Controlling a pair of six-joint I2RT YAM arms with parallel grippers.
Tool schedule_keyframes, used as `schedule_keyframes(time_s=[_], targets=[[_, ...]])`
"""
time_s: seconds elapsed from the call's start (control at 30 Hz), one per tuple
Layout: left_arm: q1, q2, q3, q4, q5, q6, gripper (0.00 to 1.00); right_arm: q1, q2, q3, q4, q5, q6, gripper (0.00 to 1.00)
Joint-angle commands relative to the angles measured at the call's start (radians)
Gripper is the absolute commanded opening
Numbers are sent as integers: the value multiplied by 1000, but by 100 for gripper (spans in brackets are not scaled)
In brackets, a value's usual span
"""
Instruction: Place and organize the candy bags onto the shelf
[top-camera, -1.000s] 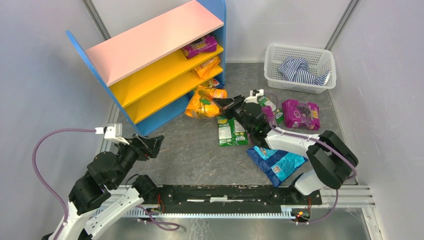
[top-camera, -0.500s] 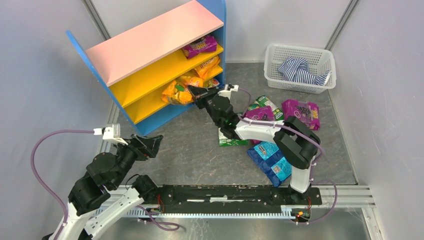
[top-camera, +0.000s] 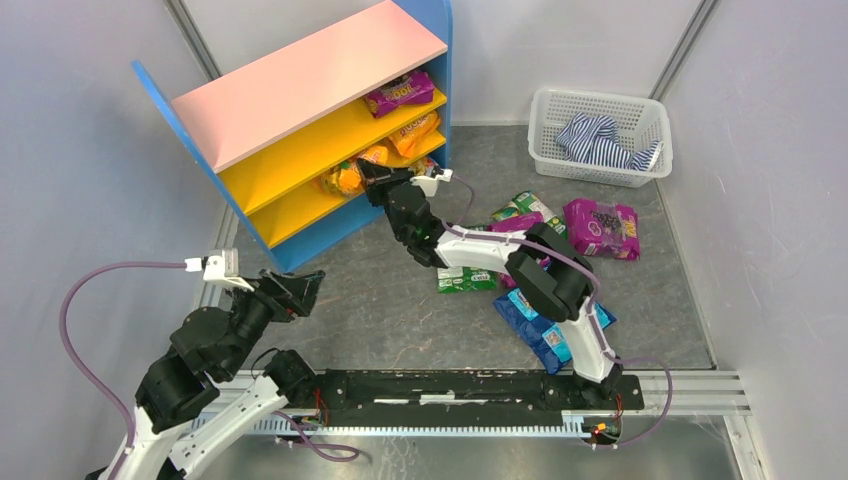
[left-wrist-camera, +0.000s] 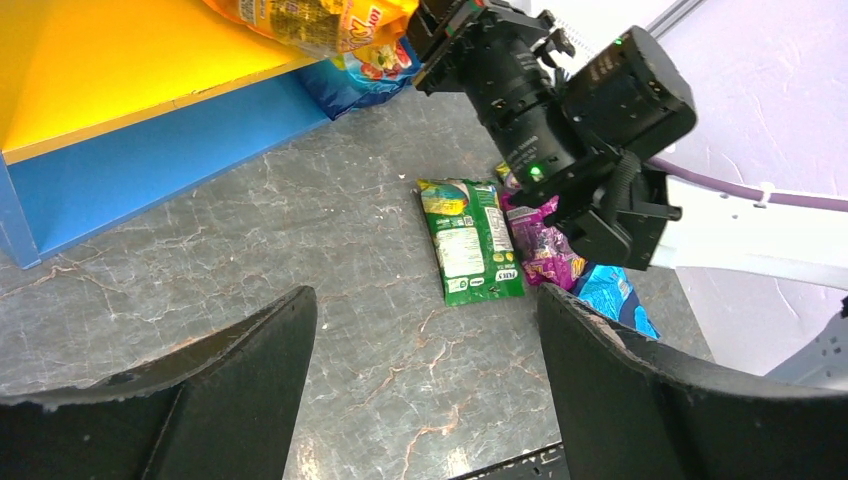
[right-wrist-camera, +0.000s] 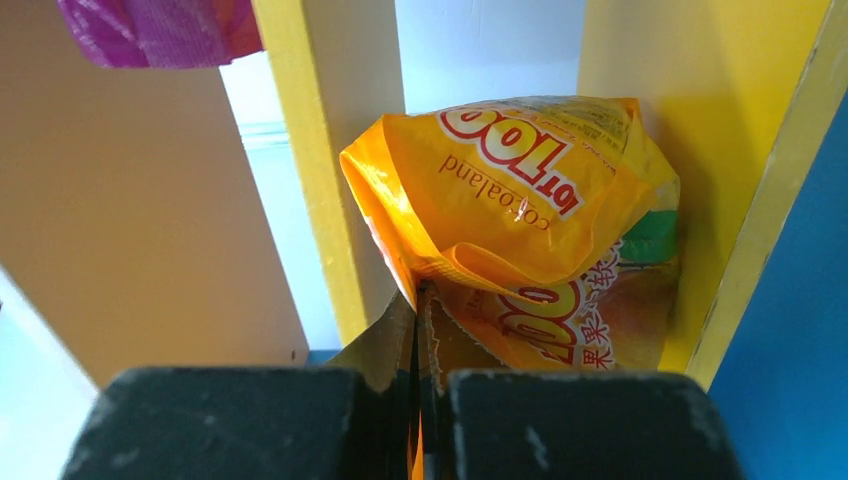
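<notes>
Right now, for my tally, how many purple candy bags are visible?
3 purple bags: one high in the shelf, one on the floor near the basket, one partly under the right arm. More may hide.

Right tool (right-wrist-camera: 420, 395) clamped, arm (top-camera: 490, 252) outstretched, left tool (left-wrist-camera: 425, 320) agape

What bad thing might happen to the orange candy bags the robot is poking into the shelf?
The right gripper pinches only a thin edge of the orange bags, so they may slip. The bags hang over the front of the yellow shelf board, so they might slide off onto the floor when released.
</notes>
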Motion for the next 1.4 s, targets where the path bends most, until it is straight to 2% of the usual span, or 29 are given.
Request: schedule_keyframes(time_s=[0.0, 0.13, 0.57, 0.9, 1.0, 1.13, 1.37], targets=[[2, -14, -3, 14, -19, -33, 87, 7, 32, 131, 78, 98, 39, 0], [2, -12, -3, 14, -19, -33, 87, 7, 75, 166, -4, 145, 30, 0], [2, -10, -3, 13, -24, -33, 88, 6, 192, 246, -42, 236, 54, 0], [2, 2, -3, 12, -34, -37, 88, 12, 259, 346, -84, 301, 1, 1], [2, 1, -3, 12, -36, -37, 88, 13, 259, 335, -46, 282, -33, 11], [2, 7, -2, 12, -35, -37, 88, 12, 192, 252, -6, 184, -108, 41], [2, -7, -3, 11, -40, -39, 88, 11, -43, -72, 53, 25, -263, 65]])
